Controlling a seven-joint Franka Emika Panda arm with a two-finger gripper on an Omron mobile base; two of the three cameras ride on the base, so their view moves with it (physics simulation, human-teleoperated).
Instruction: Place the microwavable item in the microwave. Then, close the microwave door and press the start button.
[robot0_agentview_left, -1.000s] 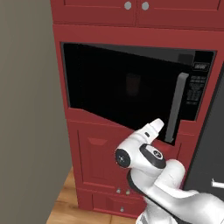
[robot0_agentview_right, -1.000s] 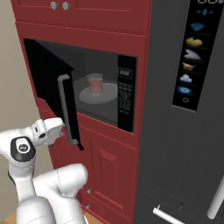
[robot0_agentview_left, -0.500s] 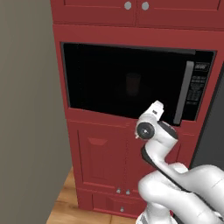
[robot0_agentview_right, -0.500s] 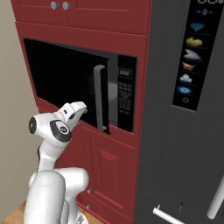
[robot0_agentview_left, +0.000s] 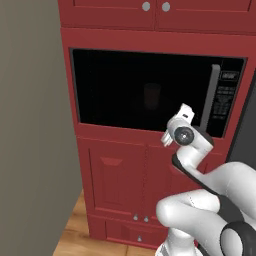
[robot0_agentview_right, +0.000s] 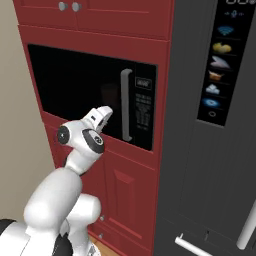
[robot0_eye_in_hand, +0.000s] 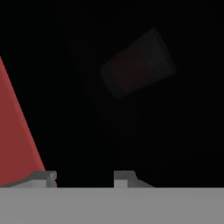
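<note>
Red cabinetry (robot0_agentview_left: 125, 165) frames the microwave (robot0_agentview_right: 90, 95), its door (robot0_agentview_left: 145, 92) flush shut. Behind the dark glass, the cup (robot0_eye_in_hand: 138, 61) shows faintly at 1 o'clock. Gripper (robot0_eye_in_hand: 85, 177) hovers just before the door, fingers parted, holding nothing; handle (robot0_agentview_right: 125, 105) at 3 o'clock.

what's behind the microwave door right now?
The microwave door is shut; through its dark glass the cup shows faintly, reddish, standing inside. The turntable and the rest of the interior are too dark to make out.

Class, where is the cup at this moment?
The cup sits inside the microwave, dimly visible through the closed microwave door, left of its vertical handle.
</note>
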